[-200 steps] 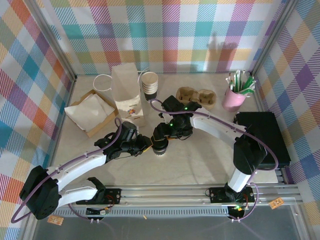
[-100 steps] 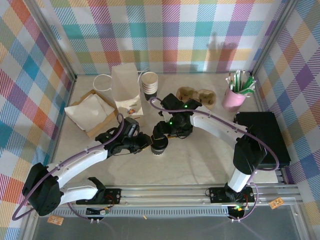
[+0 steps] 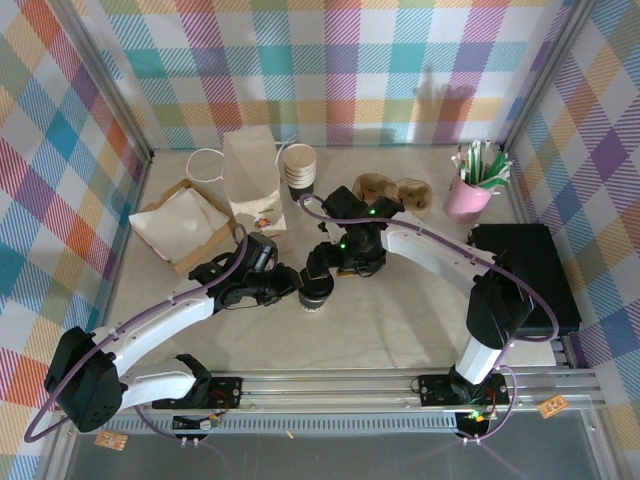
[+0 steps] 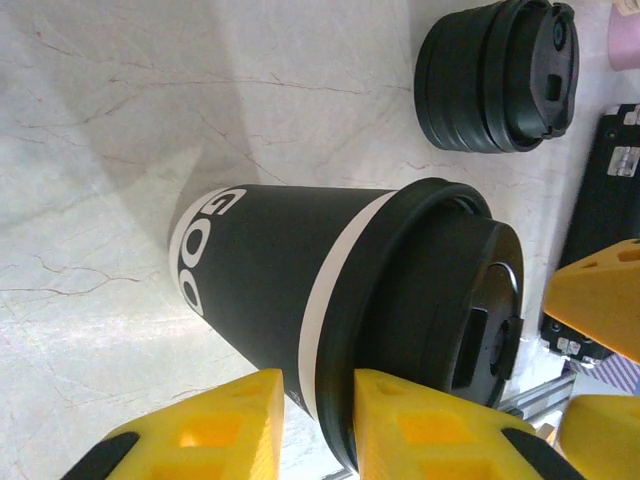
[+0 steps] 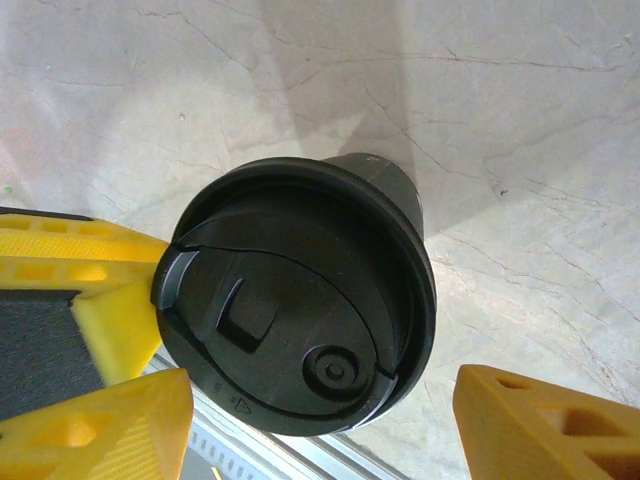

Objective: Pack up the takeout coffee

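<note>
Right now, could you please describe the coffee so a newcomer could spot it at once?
On the table, look to the middle, in front of the white bag. The coffee stands there. Unlike the cup stack at the back, it is one cup capped with a black lid.

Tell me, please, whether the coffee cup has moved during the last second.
Yes; the coffee cup has edged left, nearer the paper bag.

The left arm (image 3: 150, 333) and right arm (image 3: 435, 250) had white links, black joints and purple cables (image 3: 175, 299). The fingers (image 4: 425, 425) were yellow, seemingly moulded with hollow pockets.
</note>
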`<state>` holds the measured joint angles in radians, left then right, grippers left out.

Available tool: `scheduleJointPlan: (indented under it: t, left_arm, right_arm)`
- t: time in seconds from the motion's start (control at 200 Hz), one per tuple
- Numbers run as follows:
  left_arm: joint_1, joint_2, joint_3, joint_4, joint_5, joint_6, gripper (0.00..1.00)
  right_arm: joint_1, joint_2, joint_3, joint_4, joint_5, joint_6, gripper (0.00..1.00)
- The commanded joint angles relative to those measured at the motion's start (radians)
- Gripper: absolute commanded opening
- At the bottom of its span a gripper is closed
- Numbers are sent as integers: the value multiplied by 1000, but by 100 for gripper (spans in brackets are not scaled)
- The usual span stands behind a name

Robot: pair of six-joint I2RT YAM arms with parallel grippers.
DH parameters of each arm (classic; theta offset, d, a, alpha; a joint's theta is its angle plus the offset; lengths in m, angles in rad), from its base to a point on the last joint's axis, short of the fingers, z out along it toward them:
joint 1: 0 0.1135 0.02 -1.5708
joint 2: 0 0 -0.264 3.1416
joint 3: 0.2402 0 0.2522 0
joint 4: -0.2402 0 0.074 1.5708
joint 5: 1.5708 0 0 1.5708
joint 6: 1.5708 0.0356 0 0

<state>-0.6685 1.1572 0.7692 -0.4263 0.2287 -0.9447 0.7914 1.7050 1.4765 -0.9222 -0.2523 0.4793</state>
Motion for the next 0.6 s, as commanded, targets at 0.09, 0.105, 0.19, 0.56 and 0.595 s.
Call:
scheduleJointPlan:
  t: [0.09, 0.105, 0.19, 0.56, 0.595]
  left_arm:
    - [11, -23, -6, -37, -15, 29, 31]
    - [11, -25, -4, -41, -16, 30, 32]
    - [14, -34, 2, -53, -23, 41, 36]
    - [21, -76, -7, -76, -43, 57, 50]
    - [20, -81, -8, -75, -43, 58, 50]
  right_arm:
    - [3, 4, 61, -26, -24, -41, 70]
    - [3, 5, 63, -26, -23, -42, 70]
    - [4, 3, 68, -28, -21, -48, 70]
    - [5, 4, 64, -24, -37, -50, 70]
    - [5, 4, 65, -22, -39, -53, 70]
